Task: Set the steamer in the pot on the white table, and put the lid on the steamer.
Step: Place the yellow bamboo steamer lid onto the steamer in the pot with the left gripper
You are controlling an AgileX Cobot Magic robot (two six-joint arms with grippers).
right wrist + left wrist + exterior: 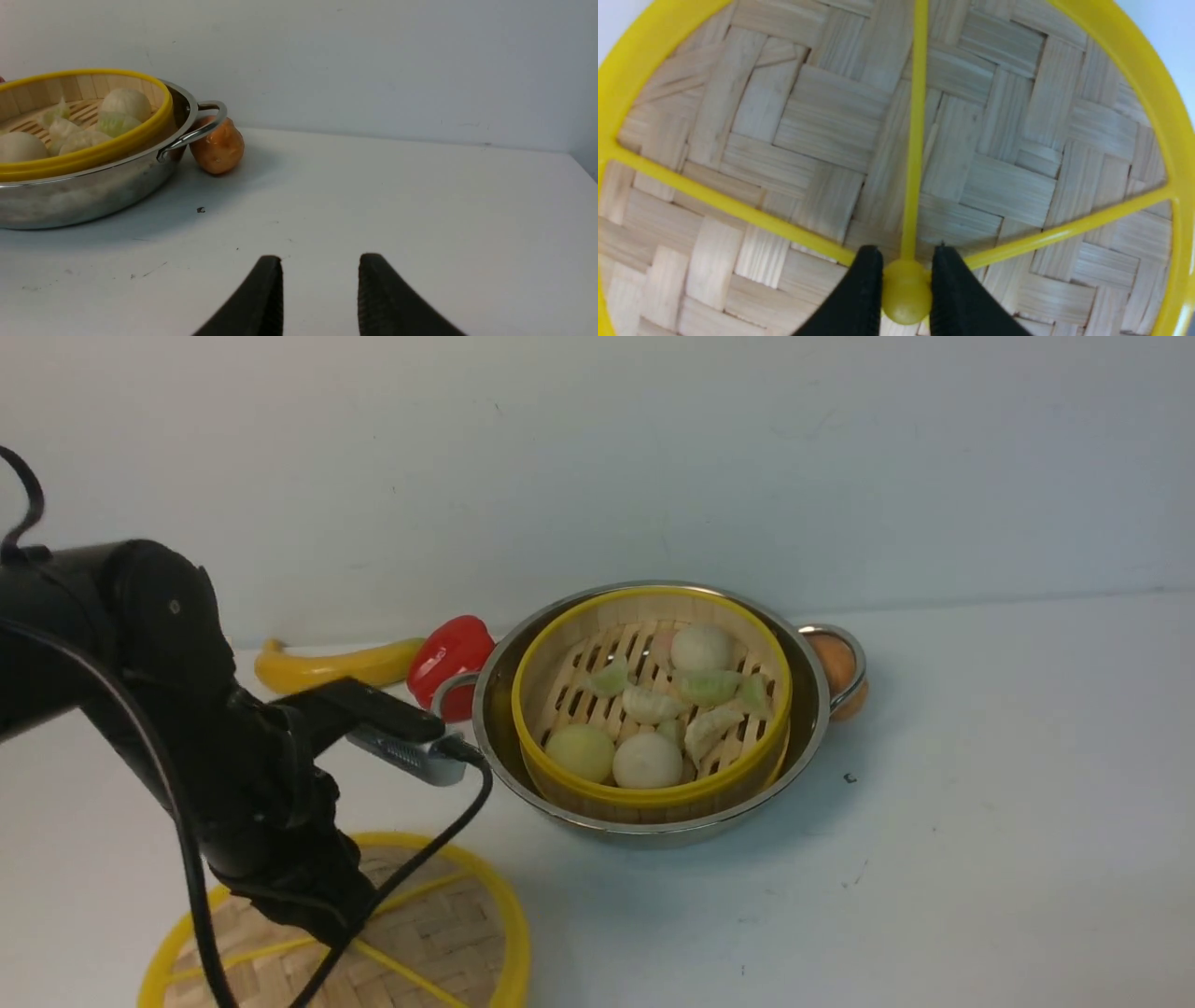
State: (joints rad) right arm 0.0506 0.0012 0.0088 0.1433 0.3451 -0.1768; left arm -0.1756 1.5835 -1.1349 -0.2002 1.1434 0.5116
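The steamer point(653, 795) sits inside the pot point(644, 828) on the white table point(980, 803), holding buns and dumplings. Both also show in the right wrist view, the steamer point(93, 154) in the pot point(93, 196). The lid point(439, 933) is being lifted off the table at the front left, apart from the pot. My left gripper point(906, 252) is shut on the lid's yellow centre knob point(906, 291), one finger on each side; in the front view the arm hides it. My right gripper point(321, 257) is open and empty, held level well above bare table right of the pot.
A yellow banana point(327, 665) and a red pepper point(453, 658) lie behind the pot's left handle. An orange-brown round thing point(836, 663) rests against the pot's right handle, also in the right wrist view point(217, 147). A white wall stands behind.
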